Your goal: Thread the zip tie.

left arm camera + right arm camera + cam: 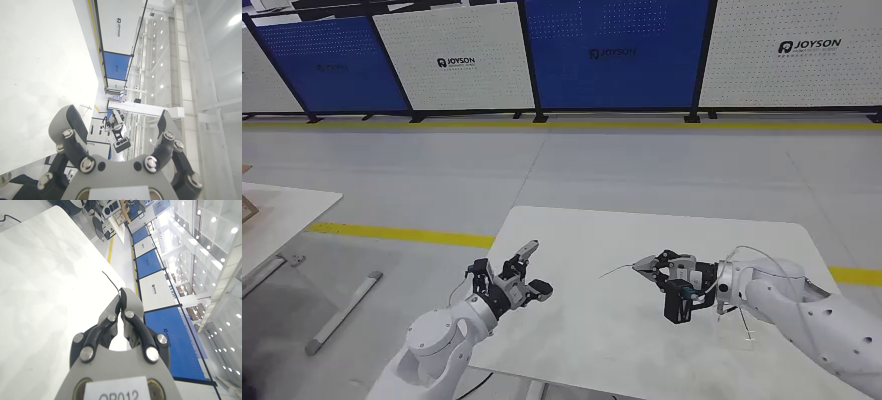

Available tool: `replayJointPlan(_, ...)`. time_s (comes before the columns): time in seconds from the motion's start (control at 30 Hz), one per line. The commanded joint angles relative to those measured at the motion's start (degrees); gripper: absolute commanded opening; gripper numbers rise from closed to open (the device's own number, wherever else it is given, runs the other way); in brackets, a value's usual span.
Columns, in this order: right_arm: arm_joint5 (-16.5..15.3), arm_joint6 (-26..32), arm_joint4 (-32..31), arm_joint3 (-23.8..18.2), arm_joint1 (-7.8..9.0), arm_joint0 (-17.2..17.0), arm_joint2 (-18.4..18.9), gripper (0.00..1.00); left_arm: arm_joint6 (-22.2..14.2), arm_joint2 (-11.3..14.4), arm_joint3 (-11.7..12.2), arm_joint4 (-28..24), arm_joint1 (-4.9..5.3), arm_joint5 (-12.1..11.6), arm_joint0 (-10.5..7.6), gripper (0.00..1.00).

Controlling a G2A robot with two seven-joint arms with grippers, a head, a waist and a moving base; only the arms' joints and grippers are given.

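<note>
Right claw [646,264] pinches the zip tie [617,270], its free end jutting beyond the tips; left claw [534,268] gapes wide, well apart, near the worktop [582,340] edge; bare surface lies between them.

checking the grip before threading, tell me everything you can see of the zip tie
The zip tie is a thin, dark strip that looks like flexible plastic. One end is pinched between the shut fingertips of the right gripper. The free part sticks out past them in a gentle curve and narrows to a fine tip. It reaches out over the white table, and only that gripper is seen touching it. Its locking head is hidden, so which end is held cannot be told.
</note>
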Motion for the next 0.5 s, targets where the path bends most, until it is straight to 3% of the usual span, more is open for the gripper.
replayJointPlan(0.0, 0.0, 0.0, 0.0, 0.0, 0.00, 0.0, 0.0, 0.00, 0.0, 0.0, 0.0, 0.0, 0.00, 0.0, 0.00, 1.00)
replayJointPlan(0.07, 0.4, 0.9, 0.0, -0.3, -0.03, -0.2, 0.0, 0.00, 0.0, 0.0, 0.0, 0.0, 0.00, 0.0, 0.00, 1.00)
replayJointPlan(0.2, -0.2, 5.6, 0.0, -4.8, -0.55, 0.4, 0.0, 0.00, 0.0, 0.0, 0.0, 0.0, 0.00, 0.0, 0.00, 1.00)
replayJointPlan(0.47, 0.2, 6.0, 0.0, -1.2, -3.84, -1.2, 0.0, 0.00, 0.0, 0.0, 0.0, 0.0, 0.00, 0.0, 0.00, 1.00)
